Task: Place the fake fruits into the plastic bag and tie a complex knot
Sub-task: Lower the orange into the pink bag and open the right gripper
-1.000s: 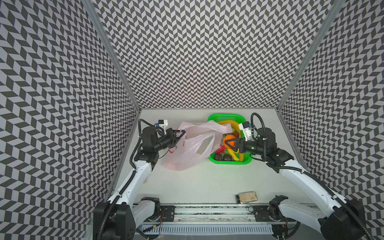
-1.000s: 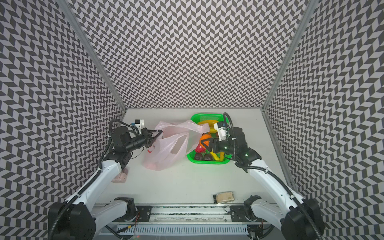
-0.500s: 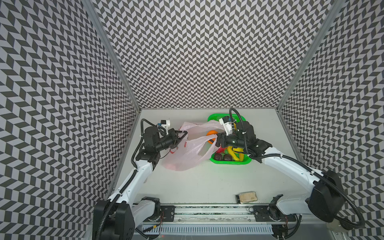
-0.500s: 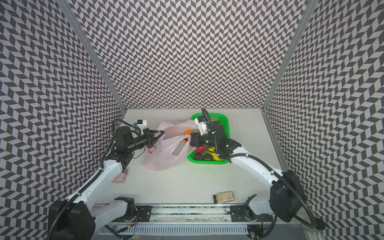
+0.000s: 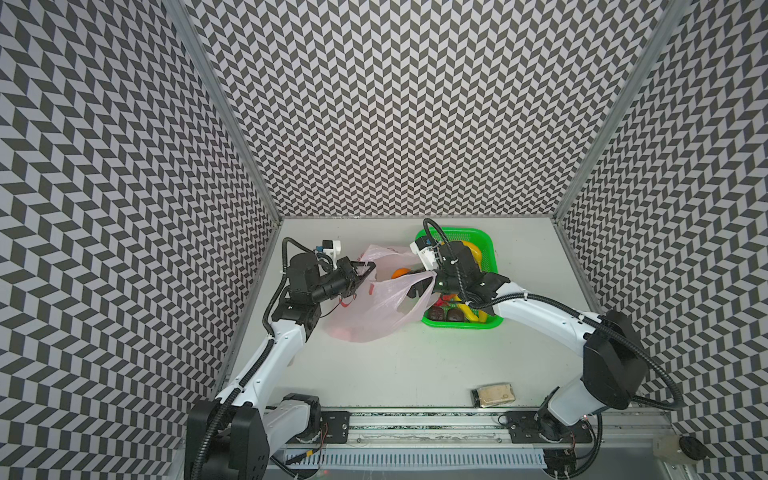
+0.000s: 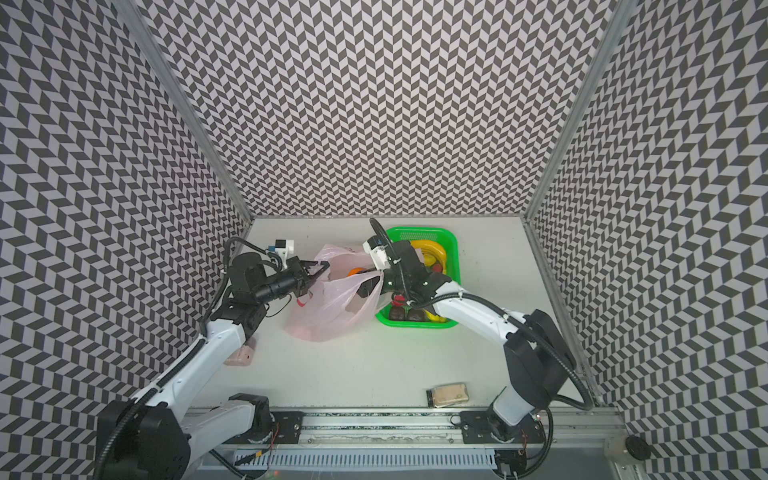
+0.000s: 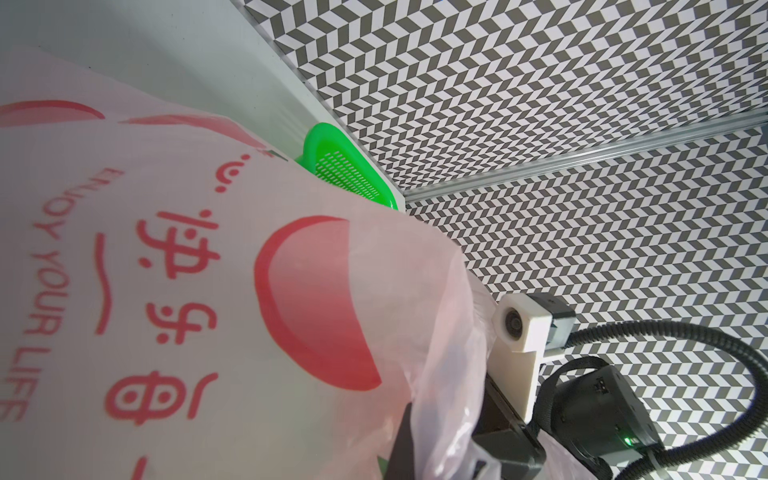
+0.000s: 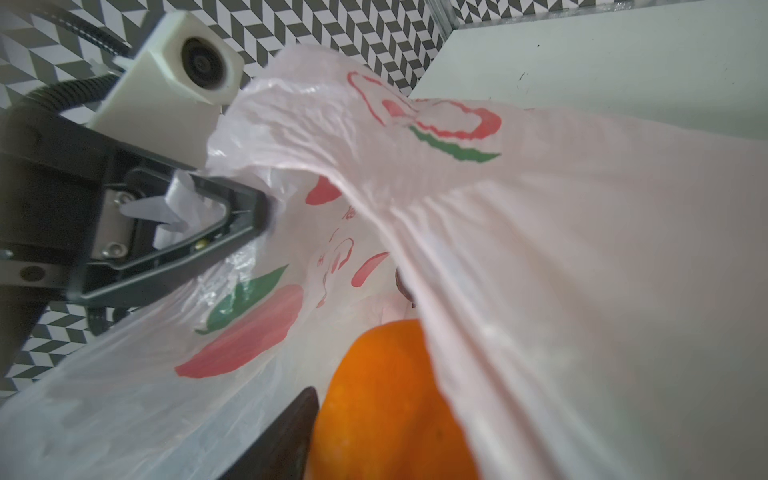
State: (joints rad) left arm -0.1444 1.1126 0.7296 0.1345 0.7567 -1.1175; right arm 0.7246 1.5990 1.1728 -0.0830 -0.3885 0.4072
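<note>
Thin, translucent pink plastic bag (image 5: 374,309), printed with red peaches and green leaves, slumped on the tabletop (image 5: 415,365) left of centre with its mouth facing right. Clamped at the rim by the closed left hand (image 5: 366,269), holding that edge up off the surface. Entered at the mouth by the right hand (image 5: 419,286); cannot tell whether open or gripping, one finger hidden behind film. Right beside the visible finger, in the bag's mouth, a glossy orange (image 8: 382,399). Just right of the bag, a green mesh basket (image 5: 457,325) with yellow bananas (image 5: 474,252) and dark brown fruits (image 5: 444,314). Tight there between bag, basket and right arm. Near the front edge, well apart, a tan packet (image 5: 493,395); bare tabletop between.
</note>
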